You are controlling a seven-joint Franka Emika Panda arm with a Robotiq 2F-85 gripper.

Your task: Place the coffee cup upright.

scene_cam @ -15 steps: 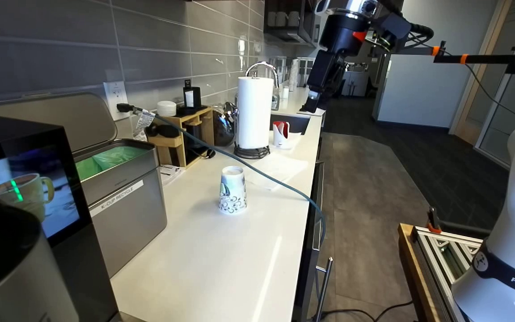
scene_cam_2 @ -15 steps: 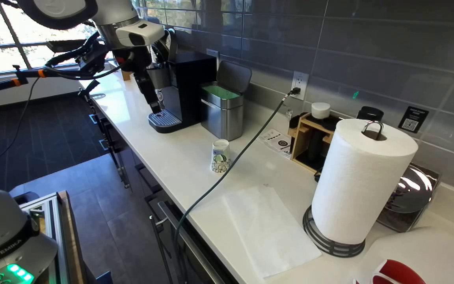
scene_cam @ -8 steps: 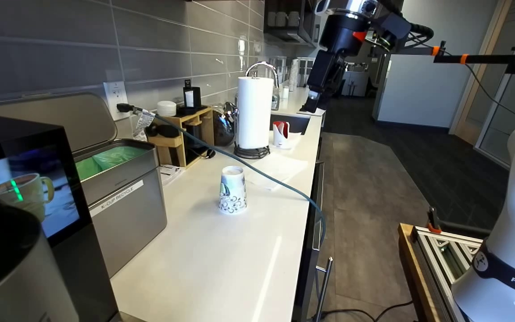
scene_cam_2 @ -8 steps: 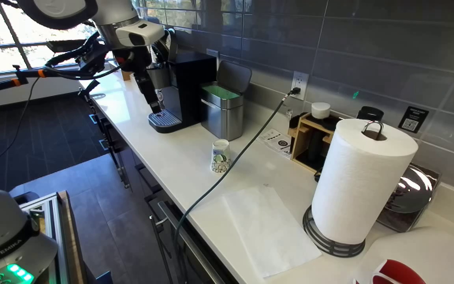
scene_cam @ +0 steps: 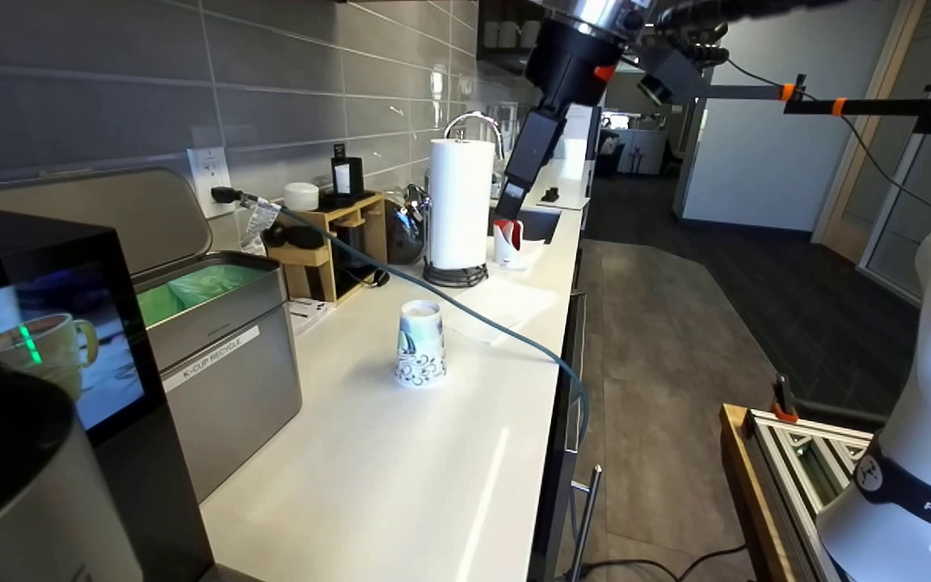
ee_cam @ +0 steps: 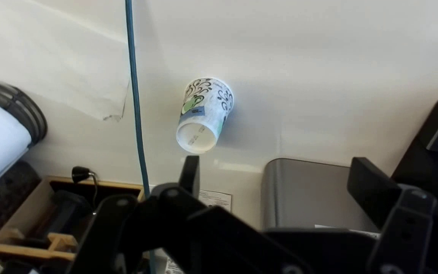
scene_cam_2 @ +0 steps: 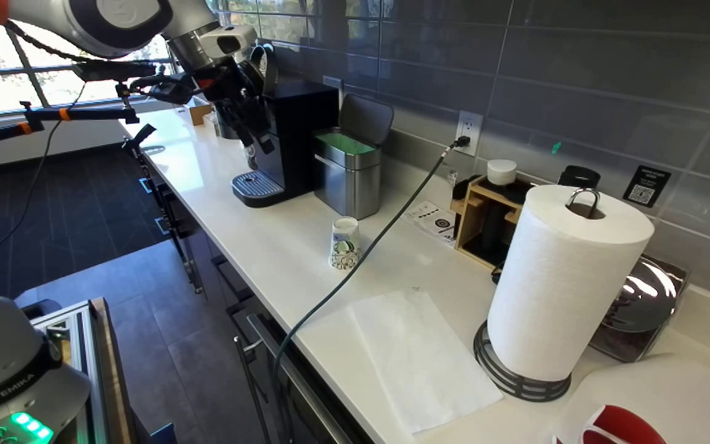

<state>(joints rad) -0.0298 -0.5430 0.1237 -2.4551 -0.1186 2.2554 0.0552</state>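
Observation:
The coffee cup is a small white tapered paper cup with printed swirls. It stands upside down on the counter, narrow closed base up, in both exterior views [scene_cam: 421, 347] [scene_cam_2: 345, 245]. In the wrist view the cup [ee_cam: 207, 104] shows its base and side, left of the middle. My gripper [ee_cam: 275, 169] is open and empty, its two black fingers wide apart. In both exterior views the gripper [scene_cam: 507, 207] [scene_cam_2: 256, 143] hangs well above the counter, apart from the cup. In an exterior view it shows in front of the coffee machine [scene_cam_2: 302, 135].
A blue-grey cable [scene_cam: 506, 327] crosses the counter beside the cup. A metal bin [scene_cam_2: 349, 185] with its lid up stands behind the cup. A paper towel roll [scene_cam_2: 567, 283], a wooden organizer [scene_cam_2: 475, 228] and a paper sheet [scene_cam_2: 423, 357] are also on the counter.
The arm has swung further over the counter, and the gripper has turned so both fingers show in an exterior view. The cup has not moved.

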